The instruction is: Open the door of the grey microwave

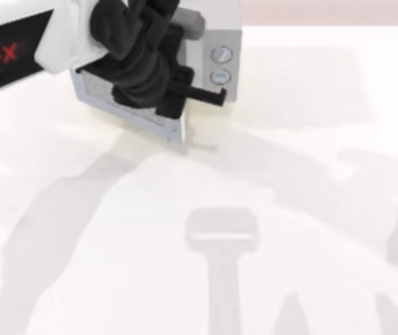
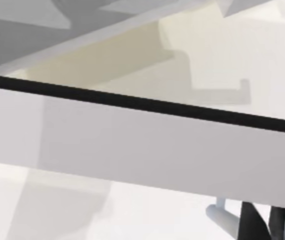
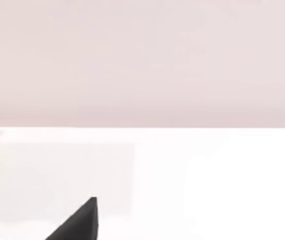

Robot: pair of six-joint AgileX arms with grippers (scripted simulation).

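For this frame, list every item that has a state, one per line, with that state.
door: swung partly open, its free edge angled out from the microwave's front.
grey microwave: upright at the table's far edge, front opened, both knobs showing.
left gripper: at the microwave's front, above the open door; fingers' state unclear.
right gripper: only a dark tip shows, over bare table, away from the microwave.

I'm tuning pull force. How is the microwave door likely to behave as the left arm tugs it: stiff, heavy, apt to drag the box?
The door looks like a flat rigid panel, so it probably swings without flexing. It already stands ajar, suggesting little resistance. The microwave looks small, so a hard tug by the left pincer might slide it.
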